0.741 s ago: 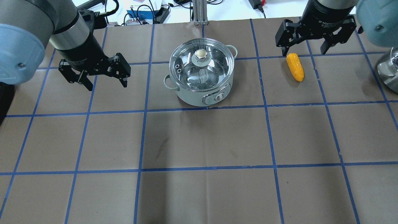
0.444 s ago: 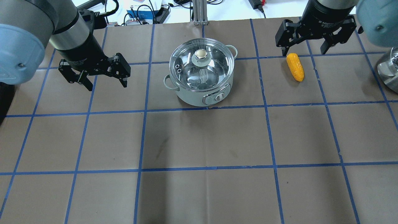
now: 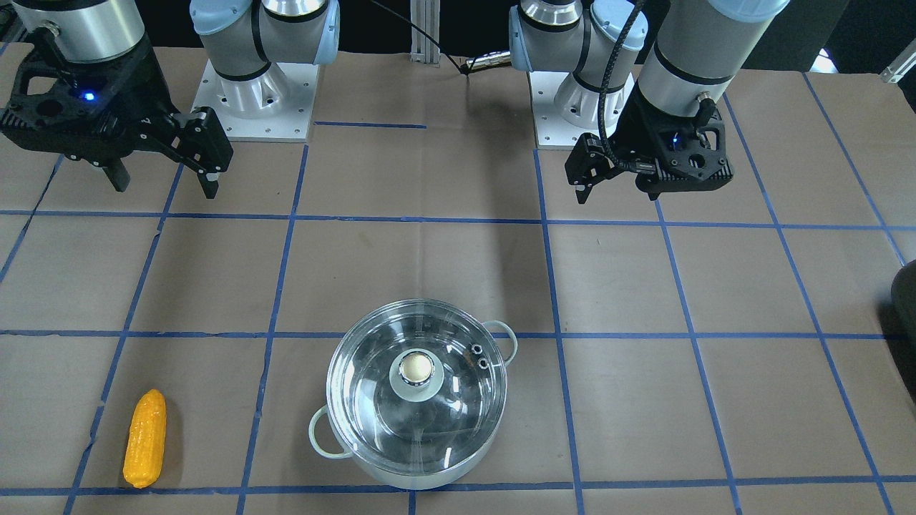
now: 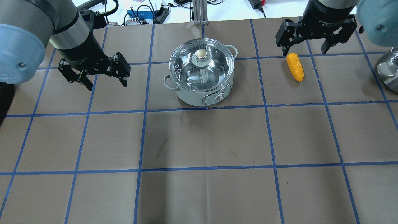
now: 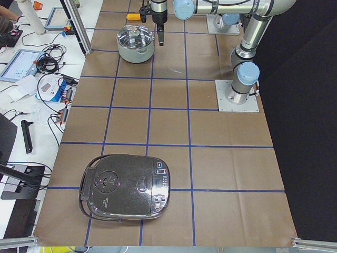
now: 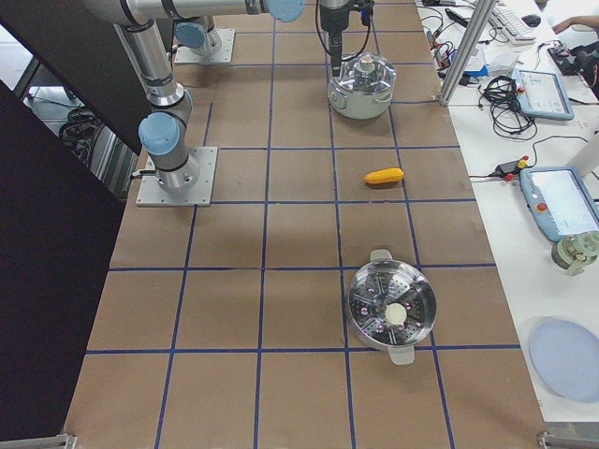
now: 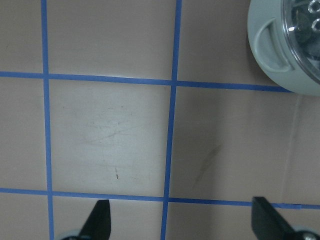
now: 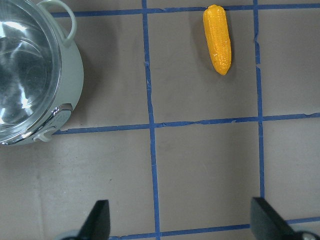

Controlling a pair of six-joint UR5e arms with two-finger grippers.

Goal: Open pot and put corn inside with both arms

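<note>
The pot [image 4: 199,93] stands at the table's far middle with its clear glass lid [image 4: 186,67] on, knob [image 4: 201,54] on top. It also shows in the front view [image 3: 429,472] and at the edge of both wrist views [image 7: 280,55] [image 8: 75,75]. The corn [image 4: 295,67] lies flat on the table to the pot's right, also in the front view [image 3: 145,438] and the right wrist view [image 8: 217,39]. My left gripper [image 4: 107,85] hangs open and empty left of the pot. My right gripper [image 4: 304,52] hangs open and empty above the corn's far end.
A steel steamer pot [image 6: 391,309] stands further along the table's right end, its edge showing in the overhead view [image 4: 388,71]. A black rice cooker [image 5: 125,186] sits at the table's left end. Cables and devices lie beyond the far edge [image 4: 146,14].
The right gripper has crept very slightly toward the far edge. The left gripper, pot and corn have not moved.
</note>
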